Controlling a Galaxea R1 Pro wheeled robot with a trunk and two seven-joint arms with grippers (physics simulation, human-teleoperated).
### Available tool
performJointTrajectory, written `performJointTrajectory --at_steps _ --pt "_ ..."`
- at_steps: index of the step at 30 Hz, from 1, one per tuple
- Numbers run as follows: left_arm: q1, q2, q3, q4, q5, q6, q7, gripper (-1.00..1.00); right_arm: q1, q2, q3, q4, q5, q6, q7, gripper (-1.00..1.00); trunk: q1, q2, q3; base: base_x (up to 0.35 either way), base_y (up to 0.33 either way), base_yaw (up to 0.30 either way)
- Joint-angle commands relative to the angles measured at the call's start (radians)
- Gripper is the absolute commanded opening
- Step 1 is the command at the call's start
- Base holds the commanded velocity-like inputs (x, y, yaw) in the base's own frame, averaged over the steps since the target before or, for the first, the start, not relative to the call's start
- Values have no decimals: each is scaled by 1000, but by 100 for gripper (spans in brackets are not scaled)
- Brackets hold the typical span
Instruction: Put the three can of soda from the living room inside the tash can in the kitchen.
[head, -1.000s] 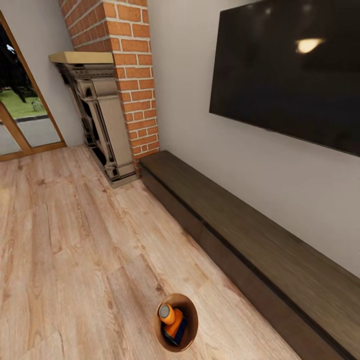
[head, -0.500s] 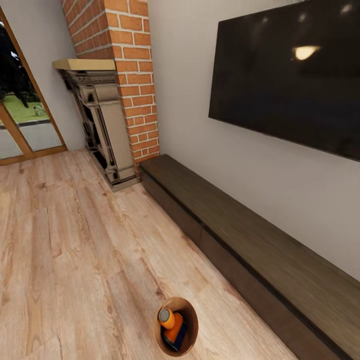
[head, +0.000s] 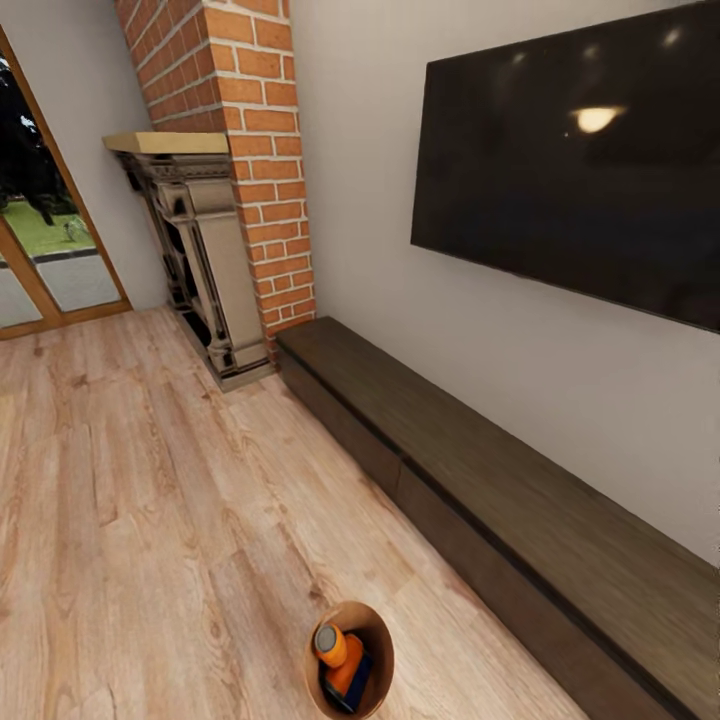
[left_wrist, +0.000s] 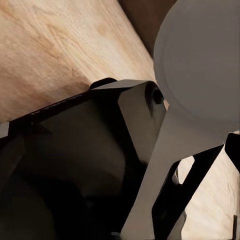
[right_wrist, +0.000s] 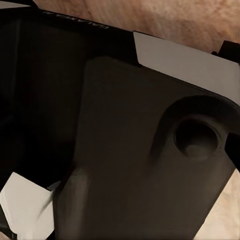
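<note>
The tash can (head: 384, 645) stands on the light wood floor at the bottom middle of the head view, its brown inside facing me. One can of soda (head: 331, 643), orange with a grey top, leans inside it. A second orange can (head: 348, 676) lies under the first, on something dark blue. I cannot tell whether more cans lie beneath. This is the living room, with its brick fireplace (head: 255, 150), black television (head: 570, 160) and long low dark cabinet (head: 480, 490).
The cabinet runs along the wall right of the bin. A glass door (head: 40, 250) is at the far left, with open wood floor (head: 130, 500) between. Dark and grey robot body parts (left_wrist: 75, 165) sit close over the floor in the left wrist view, and a dark housing (right_wrist: 125, 150) in the right wrist view.
The whole head picture has shifted a little, so the camera has moved; the bin now sits slightly lower in the picture. The cans lie as before inside it.
</note>
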Motion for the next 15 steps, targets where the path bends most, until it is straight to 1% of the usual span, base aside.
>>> performJointTrajectory --at_steps 1,8,12,15 --pt "0 -1 0 0 0 0 5 100 1 0 -1 0 0 0 0 100 0 0 2 0 0 -61" --pt "0 -14 0 0 0 1 24 100 11 -1 -2 0 0 -2 -7 100 0 0 13 0 0 -65" --pt "1 -16 0 0 0 1 25 100 13 -2 -1 0 0 -3 -8 100 0 0 20 0 0 -69" --pt "1 -16 0 0 0 2 40 100 16 -2 -1 0 0 -5 -10 100 0 0 25 0 0 -69"
